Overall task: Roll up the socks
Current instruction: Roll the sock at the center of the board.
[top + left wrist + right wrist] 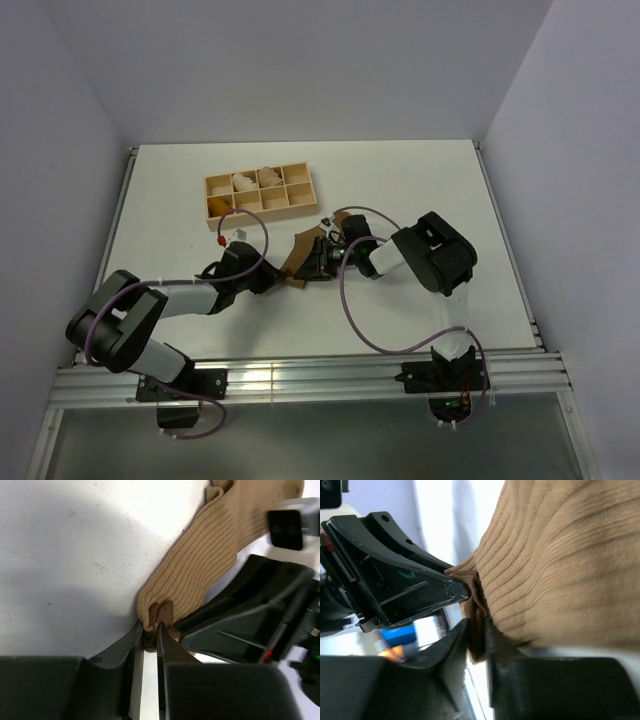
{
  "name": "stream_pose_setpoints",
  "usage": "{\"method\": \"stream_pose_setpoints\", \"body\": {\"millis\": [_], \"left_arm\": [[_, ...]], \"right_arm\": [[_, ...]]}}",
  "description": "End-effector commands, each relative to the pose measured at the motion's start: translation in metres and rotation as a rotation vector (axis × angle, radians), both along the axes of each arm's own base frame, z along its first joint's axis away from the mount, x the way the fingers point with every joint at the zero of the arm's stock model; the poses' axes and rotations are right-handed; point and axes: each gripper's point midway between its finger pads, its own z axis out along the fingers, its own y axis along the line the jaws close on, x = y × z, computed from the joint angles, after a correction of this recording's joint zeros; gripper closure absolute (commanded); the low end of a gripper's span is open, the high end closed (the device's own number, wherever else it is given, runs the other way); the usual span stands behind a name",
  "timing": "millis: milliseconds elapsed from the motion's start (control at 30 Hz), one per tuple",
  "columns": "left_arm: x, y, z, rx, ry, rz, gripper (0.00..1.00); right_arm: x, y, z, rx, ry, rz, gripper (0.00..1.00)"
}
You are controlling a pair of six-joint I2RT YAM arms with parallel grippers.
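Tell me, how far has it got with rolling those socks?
Not done yet, though pale rolled bundles sit in the wooden tray. In hand: the olive-brown sock, stretched out and unrolled, is pinched at its bunched end by the left tool and gripped by the right tool. Left: the rolling itself. A second sock is not clearly visible.

The sock (pixel 200 575) is olive-tan with fine lengthwise ribs; its cuff (pixel 161 614), between the tips of the black left claw (pixel 151 630), is darker brown. The bench (pixel 75 555) beneath that claw is white. The right claw (pixel 476 626) is black too.
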Motion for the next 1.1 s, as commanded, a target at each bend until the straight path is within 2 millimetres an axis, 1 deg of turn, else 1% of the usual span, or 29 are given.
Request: {"method": "stream_pose_setpoints", "body": {"millis": [0,33,67,133,167,200,233,267,300,333,367,400,433,467,500,533,600,633,733,767,833,867,967,1067], "left_arm": [[-0.004,0.010,-0.017,0.091,0.046,-0.001,0.92],[-0.001,0.009,-0.014,0.094,0.040,-0.006,0.92],[-0.002,0.009,-0.017,0.106,0.051,-0.009,0.95],[-0.001,0.009,-0.017,0.134,0.057,-0.033,1.00],[-0.002,0.008,-0.017,0.143,0.062,-0.043,1.00],[-0.002,0.008,-0.017,0.155,0.059,-0.064,1.00],[-0.003,0.007,-0.016,0.169,0.070,-0.080,1.00],[-0.002,0.007,-0.015,0.177,0.070,-0.092,1.00],[-0.002,0.007,-0.015,0.199,0.070,-0.115,1.00],[0.001,0.004,-0.011,0.202,0.064,-0.127,1.00],[-0.002,0.006,-0.013,0.221,0.083,-0.138,1.00],[-0.002,0.006,-0.011,0.230,0.076,-0.156,1.00],[0.000,0.003,-0.007,0.226,0.072,-0.167,1.00],[0.000,0.002,-0.005,0.223,0.070,-0.174,1.00],[0.001,0.001,-0.003,0.225,0.065,-0.188,1.00],[-0.002,0.001,-0.003,0.228,0.085,-0.200,1.00],[-0.001,-0.001,0.000,0.227,0.086,-0.217,1.00],[-0.002,-0.002,0.000,0.225,0.087,-0.226,1.00],[-0.002,-0.003,0.002,0.223,0.093,-0.242,1.00],[-0.002,-0.003,0.003,0.220,0.095,-0.245,1.00],[0.000,-0.003,0.005,0.219,0.096,-0.249,1.00],[0.000,-0.003,0.005,0.218,0.097,-0.251,1.00],[-0.001,-0.002,0.005,0.221,0.105,-0.257,1.00],[0.001,-0.003,0.005,0.213,0.103,-0.253,1.00]], "right_arm": [[0.012,-0.018,-0.003,-0.166,-0.145,-0.035,0.69],[0.013,-0.020,0.001,-0.184,-0.175,-0.034,0.66],[0.015,-0.024,0.012,-0.219,-0.247,-0.024,0.60],[0.020,-0.030,0.020,-0.272,-0.366,-0.009,0.55],[0.022,-0.037,0.021,-0.334,-0.399,-0.020,0.54],[0.022,-0.036,0.036,-0.352,-0.472,-0.020,0.53],[0.024,-0.038,0.042,-0.390,-0.527,-0.024,0.52],[0.022,-0.045,0.040,-0.457,-0.599,0.008,0.49],[0.024,-0.043,0.051,-0.522,-0.698,-0.004,0.47],[0.025,-0.046,0.052,-0.590,-0.758,-0.007,0.46],[0.022,-0.048,0.051,-0.650,-0.847,0.039,0.45],[0.026,-0.054,0.056,-0.730,-0.920,0.009,0.44],[0.013,-0.043,0.058,-0.741,-0.981,0.044,0.44],[0.009,-0.040,0.059,-0.749,-1.050,0.069,0.44],[0.010,-0.041,0.062,-0.785,-1.109,0.064,0.44],[0.001,-0.033,0.065,-0.787,-1.172,0.104,0.44],[0.000,-0.030,0.068,-0.813,-1.240,0.111,0.43],[-0.004,-0.026,0.066,-0.840,-1.289,0.138,0.41],[-0.007,-0.017,0.066,-0.871,-1.362,0.192,0.40],[-0.011,-0.011,0.061,-0.893,-1.377,0.217,0.40],[-0.012,-0.006,0.059,-0.920,-1.417,0.246,0.39],[-0.016,-0.001,0.054,-0.938,-1.435,0.266,0.39],[-0.023,0.011,0.046,-0.961,-1.475,0.315,0.39],[-0.027,0.021,0.045,-0.973,-1.515,0.317,0.41]]}}
